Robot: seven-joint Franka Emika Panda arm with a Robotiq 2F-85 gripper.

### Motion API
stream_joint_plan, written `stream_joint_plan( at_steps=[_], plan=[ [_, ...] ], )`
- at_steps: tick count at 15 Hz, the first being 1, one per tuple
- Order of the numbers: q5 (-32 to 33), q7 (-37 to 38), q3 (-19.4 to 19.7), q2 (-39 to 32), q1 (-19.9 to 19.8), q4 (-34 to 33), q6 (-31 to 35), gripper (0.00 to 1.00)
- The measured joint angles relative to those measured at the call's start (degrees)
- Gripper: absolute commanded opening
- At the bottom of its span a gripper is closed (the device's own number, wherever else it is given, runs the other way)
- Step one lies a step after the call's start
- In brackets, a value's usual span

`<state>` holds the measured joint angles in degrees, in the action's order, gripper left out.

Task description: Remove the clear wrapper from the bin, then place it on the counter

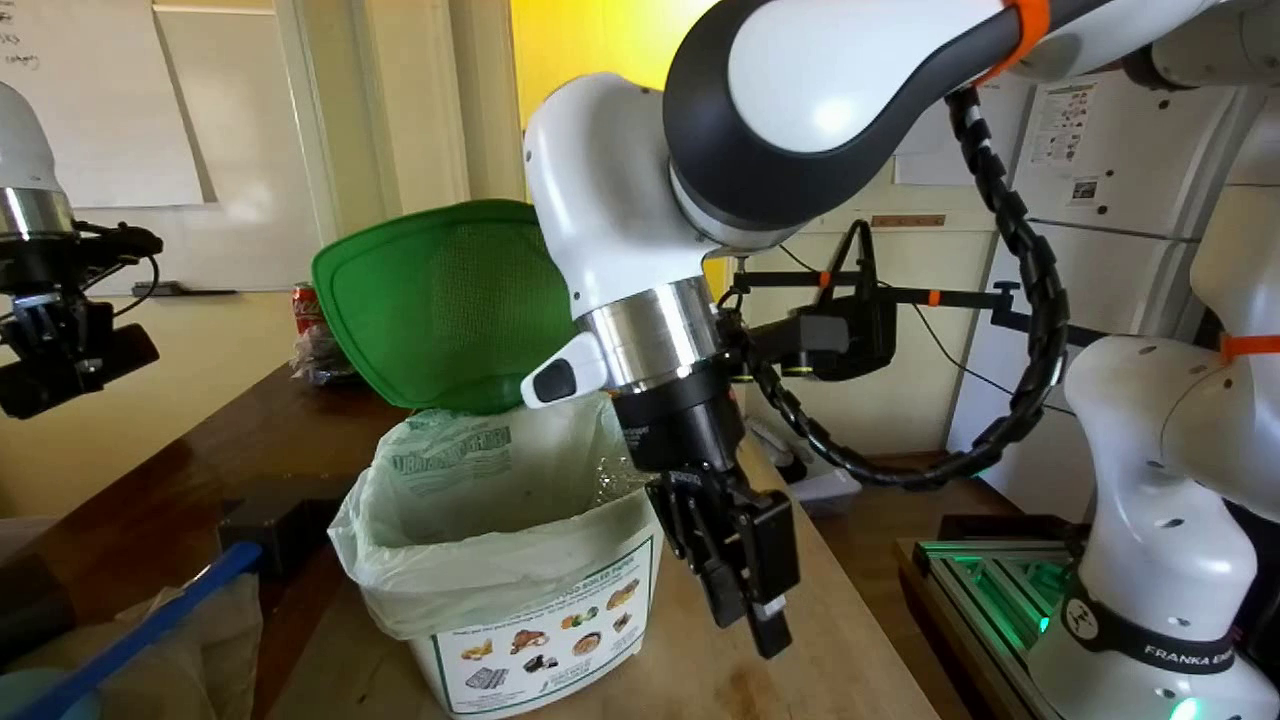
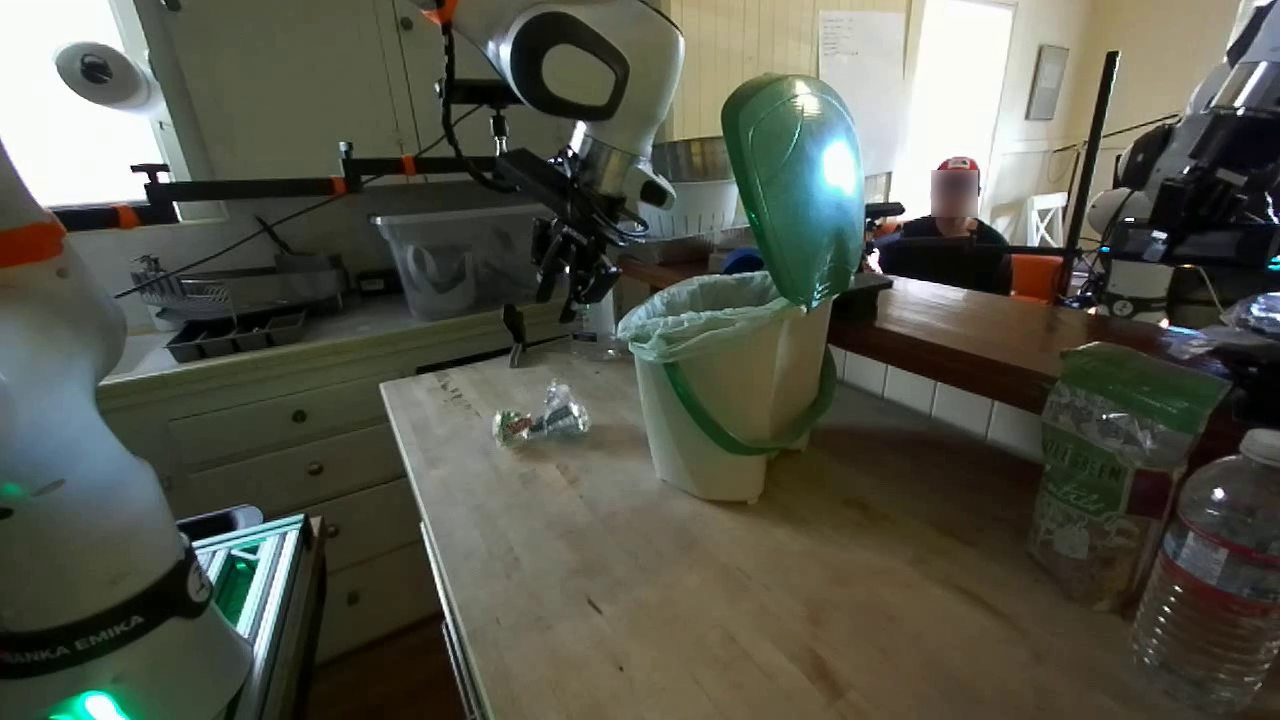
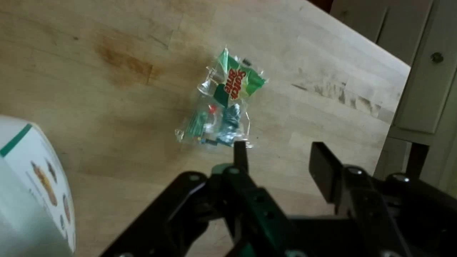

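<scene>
— What does the bench (image 2: 620, 590) show?
— A pale wooden top, in both exterior views. The task on it, I judge, is down to my putting the clear wrapper in the bin.

— And the bin (image 2: 735, 385)?
— It stands upright on the bench, green lid (image 2: 795, 190) raised. I hang near its side, so I would rise straight before any swing over it.

— The fingers (image 3: 324, 171)?
— Spread apart above the bench, bare surface showing between them in the wrist view; I hold nothing. I would leave them wide until well up, since squeezing here could catch film.

— The clear wrapper (image 3: 228, 107)?
— It lies on the bench, outside the bin, lower than my fingers and apart from them. Plastic this thin likely skids at a brush, so I favour a slow, vertical approach.

— And smallest?
— Red lettering (image 3: 234, 84) on it, reading "Scotch Brite," faces up in the wrist view. I would watch it through the rise: if it lifts with me, I have the wrapper, and I carry on to the bin.
</scene>
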<state>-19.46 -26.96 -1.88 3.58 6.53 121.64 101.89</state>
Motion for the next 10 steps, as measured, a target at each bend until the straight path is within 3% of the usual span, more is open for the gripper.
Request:
stream_joint_plan(
  at_steps=[1, 3, 8, 10],
  plan=[
    [0.3, 0.4, -0.4, 0.1, 0.0, 0.3, 2.7, 0.62],
    [1.1, 1.6, -1.2, 0.3, 0.0, 1.0, 7.9, 0.58],
    [3.6, 4.5, -2.4, 1.3, 0.0, 3.5, 16.2, 0.95],
    [4.9, 5.7, -2.8, 1.9, 0.1, 4.3, 17.9, 1.00]
  ],
)
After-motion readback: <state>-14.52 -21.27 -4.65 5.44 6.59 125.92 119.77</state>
